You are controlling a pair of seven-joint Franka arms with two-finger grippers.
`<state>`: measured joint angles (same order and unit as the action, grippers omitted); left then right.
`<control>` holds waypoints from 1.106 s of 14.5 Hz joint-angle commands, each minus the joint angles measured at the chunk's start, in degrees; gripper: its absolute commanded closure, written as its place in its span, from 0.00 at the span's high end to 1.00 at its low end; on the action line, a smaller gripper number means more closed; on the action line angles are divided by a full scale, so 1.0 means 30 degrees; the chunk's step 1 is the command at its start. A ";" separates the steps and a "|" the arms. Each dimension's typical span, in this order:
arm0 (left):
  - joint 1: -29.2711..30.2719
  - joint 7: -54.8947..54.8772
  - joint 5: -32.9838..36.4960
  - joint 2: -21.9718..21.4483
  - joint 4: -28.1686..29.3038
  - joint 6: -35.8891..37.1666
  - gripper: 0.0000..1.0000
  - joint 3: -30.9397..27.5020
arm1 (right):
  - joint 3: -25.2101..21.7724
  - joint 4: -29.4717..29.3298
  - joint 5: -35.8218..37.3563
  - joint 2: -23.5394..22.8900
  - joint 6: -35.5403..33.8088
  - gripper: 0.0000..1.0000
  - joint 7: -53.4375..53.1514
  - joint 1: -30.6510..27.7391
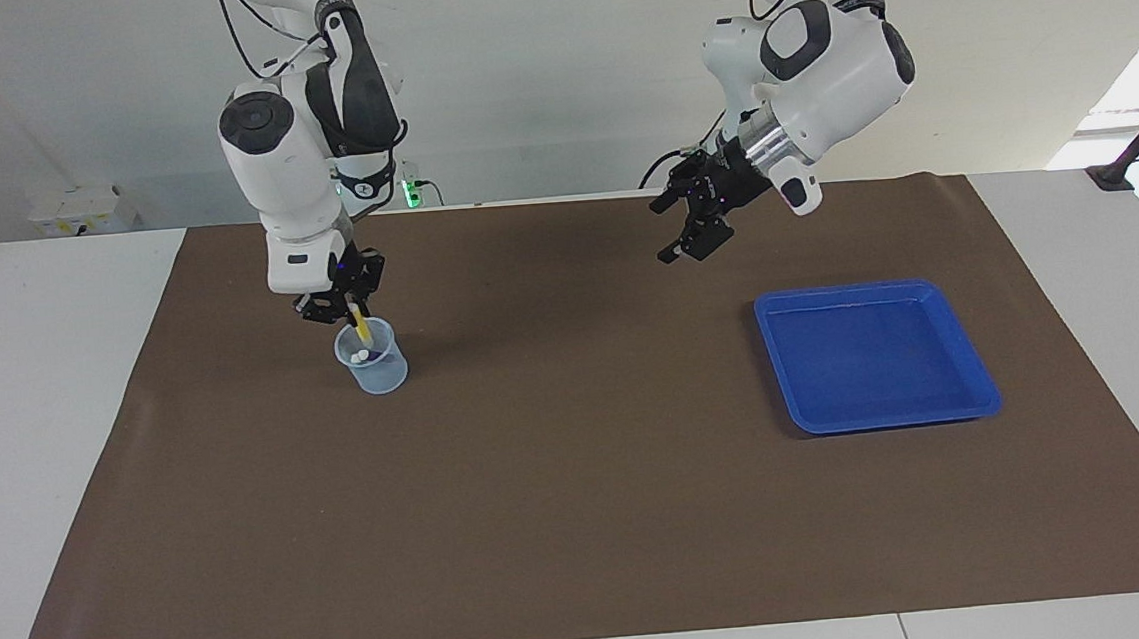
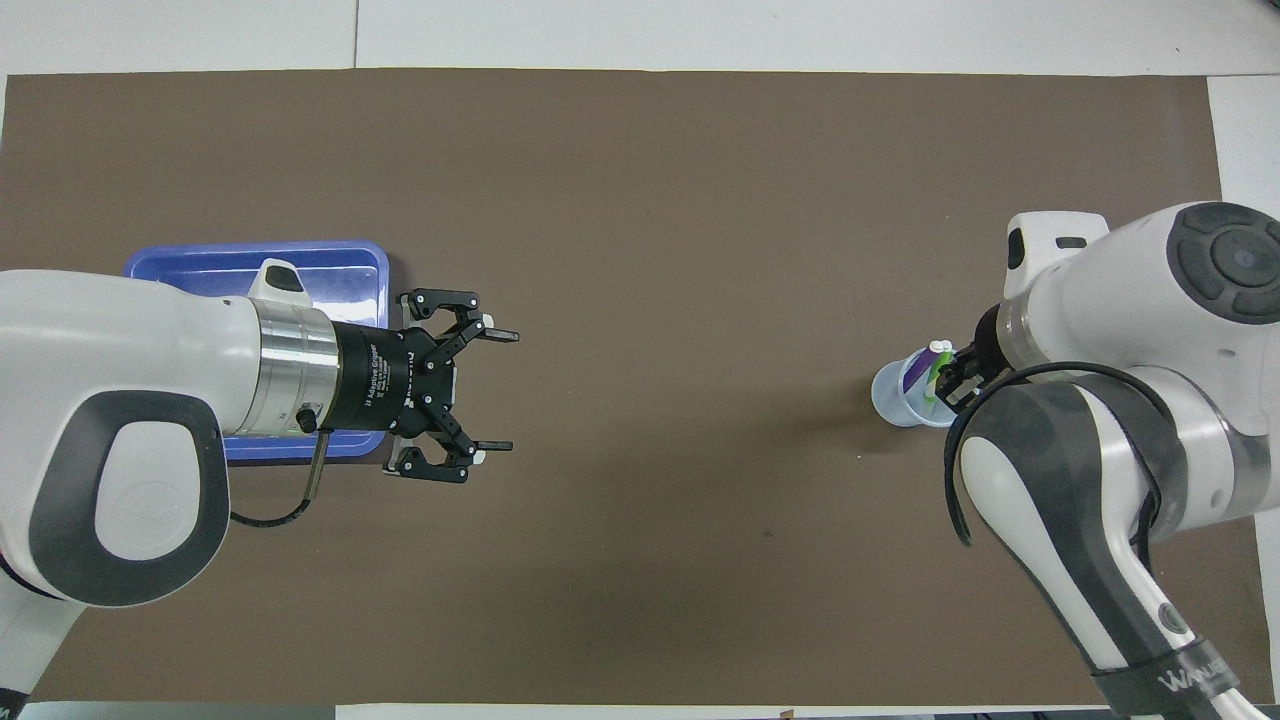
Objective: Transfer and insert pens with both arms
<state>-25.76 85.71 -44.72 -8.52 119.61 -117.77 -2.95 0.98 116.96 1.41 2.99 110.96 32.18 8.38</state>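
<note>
A clear plastic cup point(image 1: 374, 371) point(image 2: 893, 398) stands on the brown mat toward the right arm's end of the table. My right gripper point(image 1: 347, 313) point(image 2: 958, 384) hangs just above its rim, shut on the yellow pen point(image 1: 362, 327), whose lower end dips into the cup. The overhead view shows a purple pen point(image 2: 916, 371) and a green pen point(image 2: 931, 378) leaning inside the cup, while the yellow pen is hidden under the wrist. My left gripper point(image 1: 681, 249) point(image 2: 499, 390) is open and holds nothing, in the air over bare mat beside the blue tray.
A shallow blue tray point(image 1: 976, 399) point(image 2: 200, 262) with nothing in it lies toward the left arm's end of the table, partly covered by the left arm from above. The brown mat point(image 1: 583, 519) spans most of the white table.
</note>
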 commanded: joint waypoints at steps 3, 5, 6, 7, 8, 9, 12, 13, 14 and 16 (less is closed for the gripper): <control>0.1048 0.0112 0.2563 0.0814 -0.1076 -0.0296 1.00 0.0713 | 0.0230 -0.1309 -0.0029 0.0702 -0.1857 1.00 0.0347 -0.1179; 0.2253 -0.0645 0.4907 0.0992 -0.1576 -0.0004 1.00 0.1829 | 0.0200 -0.2157 -0.0029 0.0703 -0.2674 1.00 0.0318 -0.1414; 0.2402 -0.1578 0.5468 0.1022 -0.1635 0.0259 1.00 0.1862 | 0.0200 -0.3003 -0.0029 0.0703 -0.3724 1.00 0.0144 -0.1531; 0.2868 -0.2835 0.5879 0.1022 -0.1694 0.0667 1.00 0.1920 | 0.0171 -0.4055 -0.0029 0.0558 -0.4895 1.00 -0.0583 -0.1561; 0.3452 -0.4327 0.6348 0.1051 -0.1869 0.1222 1.00 0.2095 | 0.0171 -0.5023 0.0029 0.0469 -0.5951 1.00 -0.1663 -0.1620; 0.4067 -0.5995 0.6961 0.1196 -0.2247 0.1953 1.00 0.2213 | 0.0171 -0.5758 0.0088 0.0439 -0.6715 1.00 -0.2776 -0.1678; 0.5417 -1.1180 0.9099 0.1694 -0.3740 0.4005 1.00 0.2214 | -0.0179 -0.7662 0.0381 0.0381 -0.9086 1.00 -0.4104 -0.2056; 0.5682 -1.2821 0.9599 0.1812 -0.4209 0.4649 1.00 0.2127 | -0.0296 -0.7901 0.0120 0.0410 -0.9647 1.00 -0.4019 -0.2785; 0.5859 -1.4781 1.0358 0.1958 -0.4707 0.5323 1.00 0.2010 | -0.0327 -0.7701 0.0088 0.0671 -0.9856 1.00 -0.3844 -0.3111; 0.5890 -1.8387 1.2378 0.2163 -0.5936 0.6758 1.00 0.1573 | -0.0443 -0.7815 0.0118 0.0704 -0.9217 1.00 -0.4076 -0.3580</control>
<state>-8.49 39.26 -12.50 -3.98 106.92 -102.48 2.35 -0.49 94.36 1.53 5.45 82.95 20.62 -0.58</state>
